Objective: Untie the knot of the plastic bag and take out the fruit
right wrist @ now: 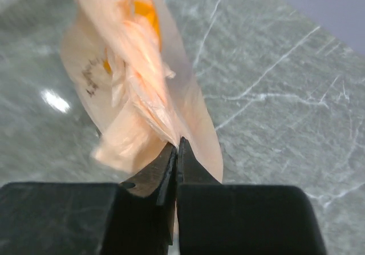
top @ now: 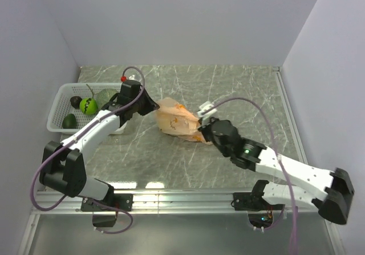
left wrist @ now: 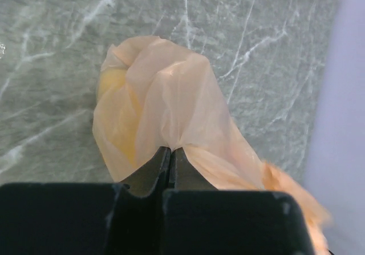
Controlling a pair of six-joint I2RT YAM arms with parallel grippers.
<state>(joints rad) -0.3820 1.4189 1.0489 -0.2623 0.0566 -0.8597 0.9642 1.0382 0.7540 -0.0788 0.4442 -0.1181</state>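
The pale-orange plastic bag (top: 178,121) lies mid-table, stretched between both grippers. My left gripper (top: 153,105) is shut on the bag's film at its left end; in the left wrist view the gripper (left wrist: 170,150) pinches a gathered fold of the bag (left wrist: 165,101). My right gripper (top: 201,124) is shut on the bag's right end; in the right wrist view the gripper (right wrist: 177,144) pinches twisted strips of the bag's film (right wrist: 137,67). A yellow-orange fruit (right wrist: 145,12) shows through the film. The knot is not clearly told apart.
A white basket (top: 60,104) stands at the far left, holding a bright green round fruit (top: 88,105), a grey-green melon (top: 105,97) and dark fruits (top: 70,120). Walls close in the left, back and right.
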